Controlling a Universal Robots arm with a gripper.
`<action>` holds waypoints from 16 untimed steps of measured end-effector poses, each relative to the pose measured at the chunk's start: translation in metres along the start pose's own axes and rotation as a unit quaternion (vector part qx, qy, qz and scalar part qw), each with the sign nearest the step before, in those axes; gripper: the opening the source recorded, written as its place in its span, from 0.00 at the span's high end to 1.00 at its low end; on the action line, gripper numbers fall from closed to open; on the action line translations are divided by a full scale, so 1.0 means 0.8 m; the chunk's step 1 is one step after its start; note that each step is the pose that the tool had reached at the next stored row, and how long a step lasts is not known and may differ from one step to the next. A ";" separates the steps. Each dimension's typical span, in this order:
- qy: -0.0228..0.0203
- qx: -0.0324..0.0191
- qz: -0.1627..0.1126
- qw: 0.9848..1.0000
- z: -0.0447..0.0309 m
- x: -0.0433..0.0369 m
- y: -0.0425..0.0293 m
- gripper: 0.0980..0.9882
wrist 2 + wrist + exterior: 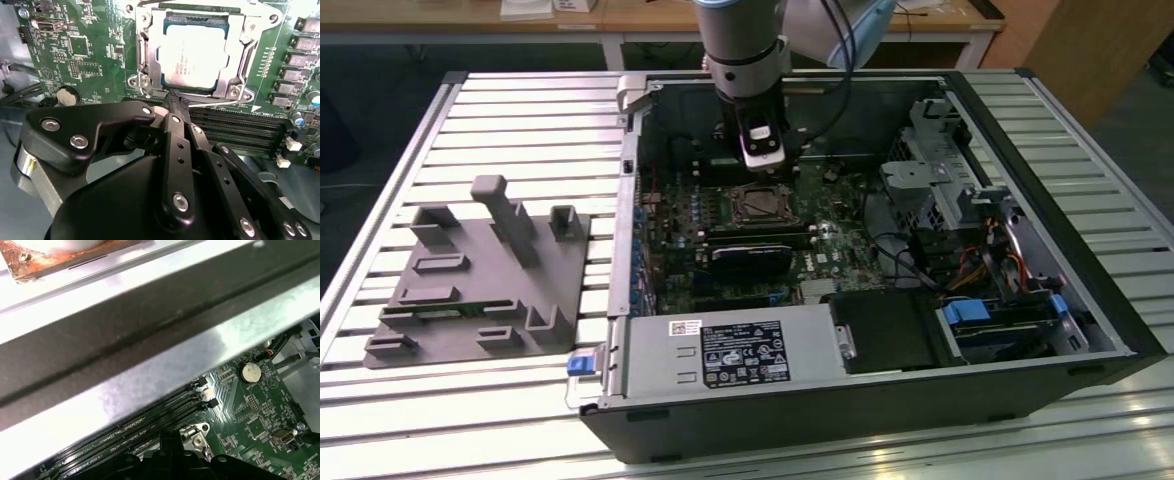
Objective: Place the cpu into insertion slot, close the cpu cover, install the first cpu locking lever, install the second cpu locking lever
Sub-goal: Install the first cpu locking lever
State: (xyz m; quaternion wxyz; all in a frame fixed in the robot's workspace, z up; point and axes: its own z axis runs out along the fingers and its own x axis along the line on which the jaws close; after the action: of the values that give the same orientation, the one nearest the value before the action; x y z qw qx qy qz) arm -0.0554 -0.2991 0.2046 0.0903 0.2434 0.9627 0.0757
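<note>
In the second wrist view the cpu (pixel 192 52) lies flat in the insertion slot (pixel 227 89), pale silver face up. The cpu cover (pixel 148 50), a silver frame, lies down around it. A thin wire locking lever (pixel 215 103) runs along the socket's edge nearest the fingers. My gripper (pixel 174 100) is shut, its black fingertips pressed together right at that lever's end; whether they touch it I cannot tell. In the exterior view the gripper (pixel 762 172) hangs just behind the socket (pixel 758 204) inside the open computer case.
Long black memory slots (pixel 235 131) lie beside the socket under the fingers. A black card (pixel 751 256) stands in front of the socket. The case's metal rim (pixel 150 375) crosses the first wrist view. A grey fixture block (pixel 480 285) sits on the table at the exterior view's left.
</note>
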 end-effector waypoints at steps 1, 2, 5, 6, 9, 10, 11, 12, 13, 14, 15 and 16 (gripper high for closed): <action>0.001 -0.001 0.000 1.000 0.0000 0.000 0.0005 0.99; 0.001 -0.003 0.001 1.000 0.0001 0.001 0.0012 0.99; 0.004 -0.006 0.000 1.000 0.0002 0.001 0.0018 0.99; 0.005 -0.007 -0.001 1.000 0.0002 0.001 0.0020 0.99; 0.007 -0.009 -0.010 1.000 0.0004 0.001 0.0026 0.99; 0.008 -0.010 -0.014 1.000 0.0004 0.001 0.0029 0.99; 0.009 -0.010 -0.017 1.000 0.0004 0.001 0.0032 0.99; 0.009 -0.011 -0.020 1.000 0.0005 0.001 0.0034 0.99; 0.010 -0.011 -0.023 1.000 0.0005 0.001 0.0036 0.99; 0.010 -0.011 -0.026 1.000 0.0006 0.001 0.0038 0.99; 0.011 -0.012 -0.029 0.999 0.0006 0.001 0.0039 0.99; 0.011 -0.012 -0.030 0.999 0.0007 0.001 0.0040 0.99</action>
State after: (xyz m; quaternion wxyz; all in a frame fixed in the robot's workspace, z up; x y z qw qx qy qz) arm -0.0547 -0.2958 0.2045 0.0846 0.2125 0.9696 0.0872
